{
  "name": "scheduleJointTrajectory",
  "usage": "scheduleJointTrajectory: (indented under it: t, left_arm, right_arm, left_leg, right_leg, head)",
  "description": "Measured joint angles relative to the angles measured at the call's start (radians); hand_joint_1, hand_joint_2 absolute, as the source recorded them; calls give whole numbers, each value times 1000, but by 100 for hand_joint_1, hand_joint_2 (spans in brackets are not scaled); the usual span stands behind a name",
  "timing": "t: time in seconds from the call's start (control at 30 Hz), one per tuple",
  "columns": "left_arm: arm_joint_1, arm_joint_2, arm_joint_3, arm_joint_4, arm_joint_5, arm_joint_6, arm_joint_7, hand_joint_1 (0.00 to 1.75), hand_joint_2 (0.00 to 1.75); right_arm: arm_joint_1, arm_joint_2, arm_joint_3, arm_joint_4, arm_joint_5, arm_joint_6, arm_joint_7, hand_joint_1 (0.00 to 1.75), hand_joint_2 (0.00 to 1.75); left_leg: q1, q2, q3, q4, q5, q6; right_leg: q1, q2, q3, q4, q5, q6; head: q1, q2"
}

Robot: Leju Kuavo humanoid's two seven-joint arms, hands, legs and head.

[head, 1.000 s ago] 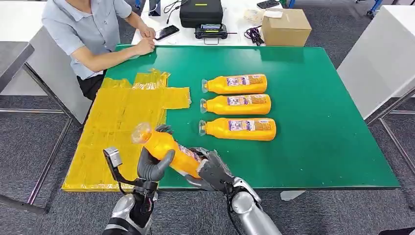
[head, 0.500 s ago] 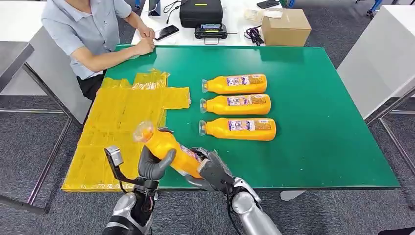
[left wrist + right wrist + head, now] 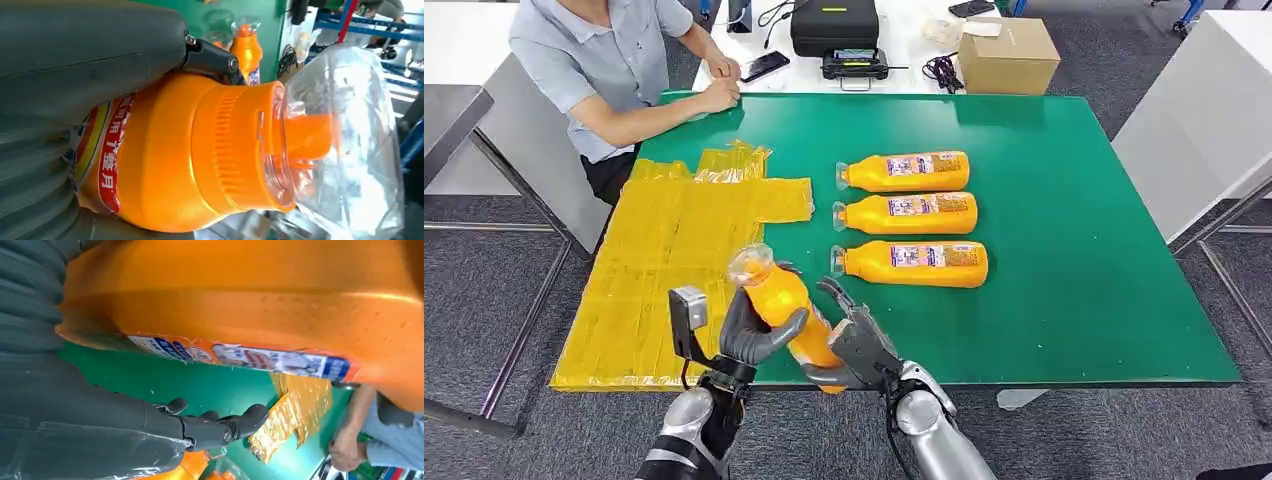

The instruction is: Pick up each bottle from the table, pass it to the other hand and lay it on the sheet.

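Observation:
An orange bottle with a clear cap is held tilted above the table's front edge, cap up. My left hand grips it around the neck and upper body; up close its thumb wraps the bottle. My right hand sits at the bottle's base with its fingers stretched out, a gap between them and the bottle. The crinkled yellow sheet lies on the left of the green table. Three more orange bottles lie in a row mid-table.
A person sits at the table's far left corner, forearms resting on the edge near the sheet. Behind the table stand a cardboard box and a black case. The table's right half is bare green.
The held bottle has shifted right and stands more upright. My right hand's fingers have spread off it while my left hand keeps its grip.

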Motion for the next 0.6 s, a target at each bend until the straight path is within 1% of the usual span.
scheduleJointTrajectory:
  t: [0.1,0.27,0.43,0.6]
  left_arm:
    - [6,0,-19,-62,-134,58,9,175,175]
    - [26,0,-25,-143,-135,51,24,175,175]
    - [54,0,-56,-223,-392,162,15,175,175]
    - [65,0,-72,-270,-423,176,18,175,175]
  right_arm:
    - [11,6,-23,-21,21,-37,16,0,175]
    - [26,16,-67,-54,42,-46,26,0,175]
    - [49,21,-108,-87,64,-60,32,0,175]
    - [66,24,-131,-109,69,-61,33,0,175]
  left_leg:
    - [0,0,0,0,0,0]
    - [0,0,0,0,0,0]
    - [0,0,0,0,0,0]
    - [0,0,0,0,0,0]
  right_leg:
    - [0,0,0,0,0,0]
    - [0,0,0,0,0,0]
    - [0,0,0,0,0,0]
    - [0,0,0,0,0,0]
  head:
    - [0,0]
    - [0,0]
    - [0,0]
    - [0,0]
